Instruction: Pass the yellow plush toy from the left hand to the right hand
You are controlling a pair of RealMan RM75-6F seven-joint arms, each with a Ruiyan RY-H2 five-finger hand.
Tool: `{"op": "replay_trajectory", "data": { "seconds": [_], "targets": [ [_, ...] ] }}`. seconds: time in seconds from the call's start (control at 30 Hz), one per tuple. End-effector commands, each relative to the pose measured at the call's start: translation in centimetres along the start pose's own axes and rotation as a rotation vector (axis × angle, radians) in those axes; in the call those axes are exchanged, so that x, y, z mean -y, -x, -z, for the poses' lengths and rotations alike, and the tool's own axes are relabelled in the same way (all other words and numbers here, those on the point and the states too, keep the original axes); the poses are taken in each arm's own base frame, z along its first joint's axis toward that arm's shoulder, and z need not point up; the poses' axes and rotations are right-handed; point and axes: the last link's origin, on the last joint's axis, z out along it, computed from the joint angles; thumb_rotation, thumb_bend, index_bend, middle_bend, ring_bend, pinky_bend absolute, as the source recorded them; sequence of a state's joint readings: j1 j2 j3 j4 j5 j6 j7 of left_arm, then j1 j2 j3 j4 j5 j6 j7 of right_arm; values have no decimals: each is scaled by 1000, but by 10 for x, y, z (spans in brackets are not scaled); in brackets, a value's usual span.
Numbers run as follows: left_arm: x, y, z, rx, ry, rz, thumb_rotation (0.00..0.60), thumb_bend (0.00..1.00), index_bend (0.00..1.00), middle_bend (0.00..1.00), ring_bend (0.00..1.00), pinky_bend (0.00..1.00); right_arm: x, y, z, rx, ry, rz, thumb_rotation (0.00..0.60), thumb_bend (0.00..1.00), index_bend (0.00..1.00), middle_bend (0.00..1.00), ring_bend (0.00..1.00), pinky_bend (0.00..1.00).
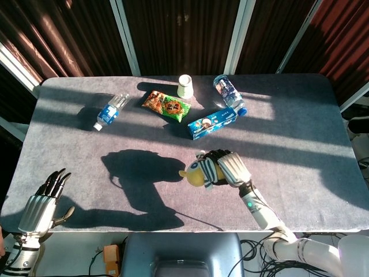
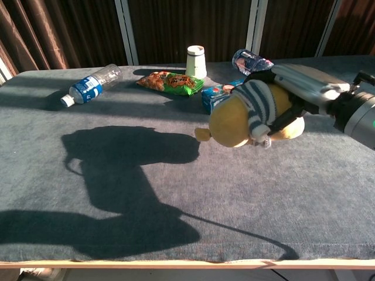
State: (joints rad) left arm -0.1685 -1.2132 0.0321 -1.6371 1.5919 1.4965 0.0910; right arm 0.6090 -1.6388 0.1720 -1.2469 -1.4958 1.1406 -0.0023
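The yellow plush toy (image 1: 203, 171) (image 2: 240, 119), with a striped navy-and-white shirt, hangs above the table, its head pointing left. My right hand (image 1: 228, 168) (image 2: 296, 88) grips it from the right, fingers wrapped over its striped body. In the head view my left hand (image 1: 41, 203) stays at the lower-left table edge, fingers spread and holding nothing. The chest view does not show the left hand.
At the back of the grey table (image 1: 288, 133) lie a blue-label water bottle (image 1: 111, 111), a green-orange snack bag (image 1: 167, 106), a white paper cup (image 1: 185, 86), a blue cookie box (image 1: 212, 123) and a second bottle (image 1: 229, 94). The arm's shadow (image 2: 129, 175) falls over the left front.
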Motion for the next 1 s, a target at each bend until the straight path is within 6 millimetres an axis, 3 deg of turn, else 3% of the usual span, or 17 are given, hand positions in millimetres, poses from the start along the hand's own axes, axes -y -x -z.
{"op": "replay_trajectory", "data": {
  "seconds": [0.03, 0.2, 0.3, 0.4, 0.53, 0.63, 1.0],
  "targets": [
    [-1, 1, 0, 3, 1, -2, 600, 277, 0, 0, 0, 266, -39, -22, 14, -30, 94, 53, 600, 164, 824, 614, 653, 693],
    [-1, 3, 0, 9, -6, -13, 600, 278, 0, 0, 0, 267, -85, -28, 25, -30, 226, 135, 600, 164, 805, 613, 639, 689],
    [-2, 4, -1, 13, -4, -18, 600, 278, 0, 0, 0, 268, -107, -26, 32, 15, 305, 155, 600, 164, 709, 588, 555, 622],
    [-2, 5, -1, 19, -3, -20, 600, 277, 0, 0, 0, 271, -118, -24, 41, 90, 366, 98, 600, 163, 470, 415, 363, 445],
    [-3, 7, -2, 30, -2, -21, 600, 277, 0, 0, 0, 272, -123, -25, 58, 176, 381, 36, 600, 156, 162, 138, 70, 136],
    [-4, 8, -2, 34, 2, -25, 600, 277, 0, 0, 0, 272, -123, -28, 67, 188, 357, 54, 600, 113, 21, 11, 0, 8],
    [-5, 9, -1, 42, -1, -28, 600, 277, 0, 0, 0, 273, -105, -48, 101, 163, 250, 79, 600, 35, 0, 0, 0, 0]
  ]
}}
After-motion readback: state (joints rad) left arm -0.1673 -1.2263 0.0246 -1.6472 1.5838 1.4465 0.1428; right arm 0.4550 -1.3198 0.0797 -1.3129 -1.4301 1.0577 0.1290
